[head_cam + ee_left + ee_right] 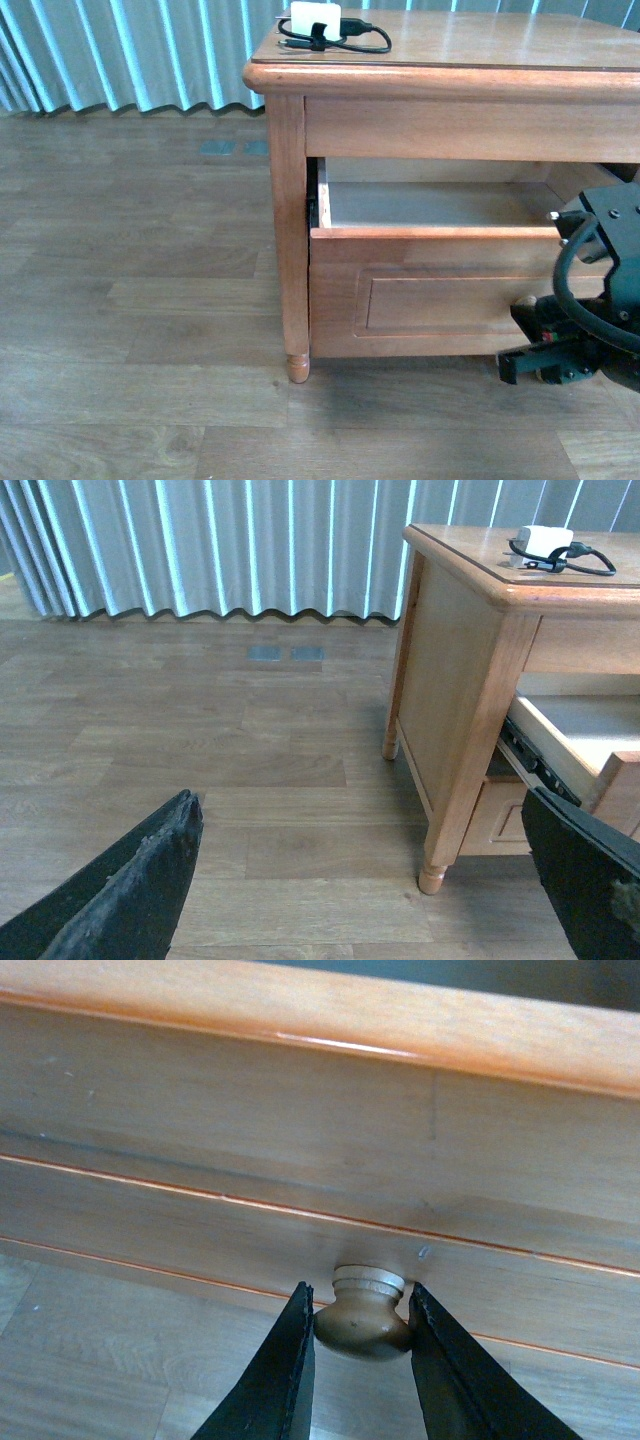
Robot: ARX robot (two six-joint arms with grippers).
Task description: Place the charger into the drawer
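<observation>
A: While the drawer (440,300) stands pulled out, item charger (316,20): on table (500,45), upper centre of frame. Remainder?
B: Right fingers (285,1370): clamped on drawer knob (362,1322). Left fingers (140,880): spread, empty

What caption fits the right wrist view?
Right tool grips the knob of the drawer from both sides.
</observation>
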